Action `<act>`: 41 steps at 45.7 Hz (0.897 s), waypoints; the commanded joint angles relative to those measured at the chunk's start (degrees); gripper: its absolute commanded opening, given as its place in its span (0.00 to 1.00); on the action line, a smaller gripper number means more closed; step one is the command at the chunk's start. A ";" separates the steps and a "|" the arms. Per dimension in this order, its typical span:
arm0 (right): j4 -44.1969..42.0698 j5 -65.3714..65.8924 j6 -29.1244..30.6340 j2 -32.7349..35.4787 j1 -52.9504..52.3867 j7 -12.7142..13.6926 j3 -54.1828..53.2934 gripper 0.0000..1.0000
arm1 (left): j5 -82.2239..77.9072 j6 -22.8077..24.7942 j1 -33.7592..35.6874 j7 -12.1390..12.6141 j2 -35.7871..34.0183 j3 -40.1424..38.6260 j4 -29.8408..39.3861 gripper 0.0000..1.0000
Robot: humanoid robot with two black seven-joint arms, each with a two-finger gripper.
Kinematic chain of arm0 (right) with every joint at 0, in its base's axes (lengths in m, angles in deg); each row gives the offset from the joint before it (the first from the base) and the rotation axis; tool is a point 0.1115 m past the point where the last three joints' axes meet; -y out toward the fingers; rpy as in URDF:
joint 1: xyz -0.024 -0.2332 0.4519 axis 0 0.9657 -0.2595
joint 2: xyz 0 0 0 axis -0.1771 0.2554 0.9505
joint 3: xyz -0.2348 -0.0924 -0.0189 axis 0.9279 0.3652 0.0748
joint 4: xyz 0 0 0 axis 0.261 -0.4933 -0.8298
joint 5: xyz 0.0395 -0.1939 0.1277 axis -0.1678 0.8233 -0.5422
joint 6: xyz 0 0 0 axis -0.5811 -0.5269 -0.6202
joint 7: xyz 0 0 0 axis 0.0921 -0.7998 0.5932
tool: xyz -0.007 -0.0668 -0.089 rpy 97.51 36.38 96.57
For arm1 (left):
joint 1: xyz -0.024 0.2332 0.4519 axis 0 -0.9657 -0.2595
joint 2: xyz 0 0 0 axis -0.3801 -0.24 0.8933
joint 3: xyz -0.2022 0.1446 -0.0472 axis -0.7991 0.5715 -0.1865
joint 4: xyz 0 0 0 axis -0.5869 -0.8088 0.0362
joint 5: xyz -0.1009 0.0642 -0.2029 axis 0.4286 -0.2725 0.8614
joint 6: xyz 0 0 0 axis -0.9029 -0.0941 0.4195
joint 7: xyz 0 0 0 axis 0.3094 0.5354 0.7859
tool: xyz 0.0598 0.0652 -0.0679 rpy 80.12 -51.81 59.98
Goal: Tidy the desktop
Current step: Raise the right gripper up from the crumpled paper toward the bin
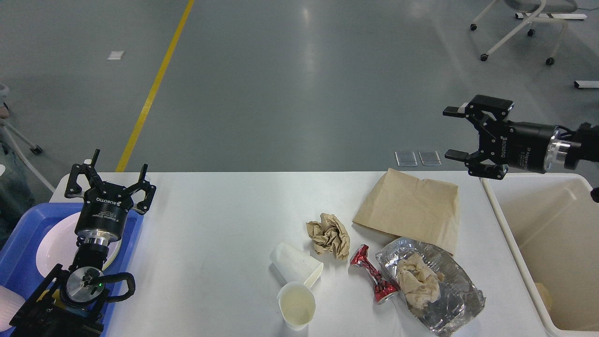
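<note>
The white desktop (224, 224) carries litter on its right half: a flat brown paper bag (412, 208), a crumpled brown paper ball (329, 235), a crushed red can (372, 274), a foil wrapper (437, 290) with crumpled paper in it, a paper cup on its side (295, 264) and an upright paper cup (296, 306). My left gripper (110, 175) is open and empty at the desktop's far left corner. My right gripper (455, 133) is open and empty, raised high and pointing left, above the far right corner.
A blue tray (25, 234) holding a white plate (56, 243) sits at the left under my left arm. A cream bin (552, 243) stands at the right edge. A wheeled chair (519, 28) stands on the floor far right.
</note>
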 commanded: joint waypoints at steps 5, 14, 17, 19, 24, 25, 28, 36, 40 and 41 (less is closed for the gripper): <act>2.81 -1.06 1.26 -10.42 -22.77 -0.01 29.80 1.00 | 0.00 0.00 0.00 -0.03 0.00 0.00 0.00 0.96; 11.42 -0.45 6.19 -23.61 -38.24 3.23 39.75 1.00 | 0.00 0.00 0.00 0.05 0.00 0.00 0.00 0.96; 15.19 -0.54 6.28 -25.81 -42.55 8.76 39.93 1.00 | 0.00 0.00 0.00 0.05 0.00 0.00 0.00 0.96; 18.09 -0.71 6.19 -27.04 -45.36 13.94 39.84 1.00 | 0.00 0.00 0.00 -0.03 0.00 0.00 0.00 0.96; 25.04 -1.32 5.66 -30.99 -51.61 27.13 39.49 1.00 | 0.00 0.00 0.00 -0.03 0.00 0.00 0.00 0.96; 26.36 -1.85 5.57 -31.43 -52.58 29.06 39.40 1.00 | 0.00 0.00 0.00 0.05 0.00 0.00 0.00 0.96; 29.52 -4.57 5.40 -32.23 -55.21 32.94 39.23 1.00 | 0.00 0.00 0.00 0.05 0.00 0.00 0.00 0.96; 38.93 -9.76 5.40 -33.55 -63.04 34.27 39.23 1.00 | 0.00 0.00 0.00 -0.03 0.00 0.00 0.00 0.96; 41.57 -10.64 5.83 -33.11 -64.36 34.27 39.14 1.00 | 0.00 0.00 0.00 -0.03 0.00 0.00 0.00 0.96; 41.84 -10.82 6.01 -32.67 -64.36 34.27 39.14 1.00 | 0.00 0.00 0.00 0.05 0.00 0.00 0.00 0.96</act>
